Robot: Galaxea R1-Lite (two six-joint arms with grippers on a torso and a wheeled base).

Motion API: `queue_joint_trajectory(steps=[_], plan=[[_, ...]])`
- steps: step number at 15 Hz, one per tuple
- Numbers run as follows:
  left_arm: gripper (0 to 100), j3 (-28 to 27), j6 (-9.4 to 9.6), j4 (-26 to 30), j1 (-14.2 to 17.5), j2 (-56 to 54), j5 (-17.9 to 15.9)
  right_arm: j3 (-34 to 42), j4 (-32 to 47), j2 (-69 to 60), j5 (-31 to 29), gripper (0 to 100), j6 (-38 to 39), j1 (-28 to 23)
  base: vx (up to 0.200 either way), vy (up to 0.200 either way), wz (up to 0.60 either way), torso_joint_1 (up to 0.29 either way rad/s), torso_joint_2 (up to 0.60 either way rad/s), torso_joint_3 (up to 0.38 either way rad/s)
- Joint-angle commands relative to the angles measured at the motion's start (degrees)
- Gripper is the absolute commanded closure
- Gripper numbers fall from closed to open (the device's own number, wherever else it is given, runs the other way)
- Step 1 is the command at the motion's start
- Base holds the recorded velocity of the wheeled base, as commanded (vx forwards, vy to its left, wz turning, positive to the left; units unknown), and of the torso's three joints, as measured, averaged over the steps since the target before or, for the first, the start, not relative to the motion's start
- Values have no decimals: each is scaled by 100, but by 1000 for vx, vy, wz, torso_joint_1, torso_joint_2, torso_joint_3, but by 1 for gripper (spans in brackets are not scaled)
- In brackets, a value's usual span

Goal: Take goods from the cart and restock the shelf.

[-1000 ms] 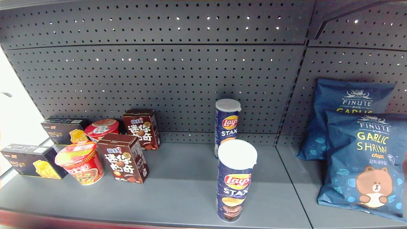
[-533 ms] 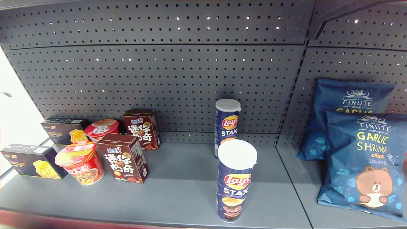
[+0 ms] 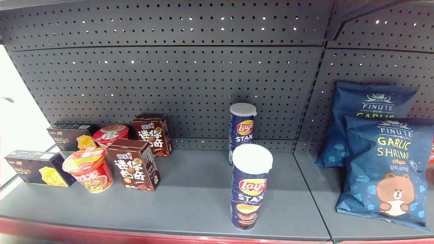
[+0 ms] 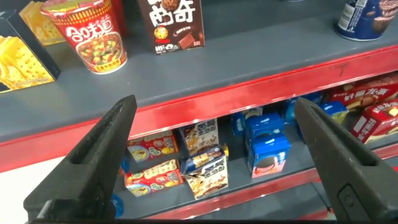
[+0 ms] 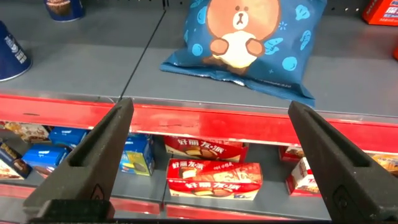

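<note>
Dark grey pegboard backs a grey shelf with a red front lip.

Head view: the whole picture has shifted over the last second. All goods sit slightly higher in frame, those on the left drift rightward, and more red lip shows along the bottom edge. That is camera movement. The spacing among the goods is unchanged, so nothing on the shelf has been touched.

Stock, all standing on the shelf:
- Lower left of frame: front black cracker box, front noodle cup and front chocolate box, each with a twin close behind.
- Centre: front chip can upright near the shelf edge, with the rear chip can just behind it by the pegboard.
- Right: front garlic shrimp chips bag leaning on, and overlapping, the rear bag.

Left gripper: fingers spread wide with nothing between them, hanging before the red lip. The noodle cup and chocolate box stand beyond it.
Right gripper: likewise released and empty, before the lip in front of the bear-print bag.

Judgement: with both hands empty and the view drifting, the robot looks to be repositioning between placements. The bare stretch between the chocolate boxes and the cans looks like the space still to fill. The next move is most likely a fetch from the cart.
</note>
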Motion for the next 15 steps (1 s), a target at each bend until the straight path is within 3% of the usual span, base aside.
queue_joint_trajectory(steps=[1, 4, 11, 13, 15], plan=[[0, 2, -34, 15, -2, 20, 25, 0, 0, 24, 0, 0, -8, 5, 0, 0, 0, 0, 0, 0], [0, 2, -183, 15, -2, 20, 52, 0, 0, 24, 0, 0, 1, 5, 0, -67, 0, 1, 2, 1], [0, 2, -210, 15, -2, 20, 69, 0, -9, 24, 0, 0, 1, 5, 0, 0, 0, 0, 0, 0], [0, 2, -201, 15, -2, 20, 69, 0, -9, 24, 0, 0, 1, 5, 0, -200, 0, 0, 2, 2], [0, 2, -210, 15, -2, 20, 69, 0, -9, 24, 0, 0, 1, 5, 0, 0, 0, 0, 0, 0]])
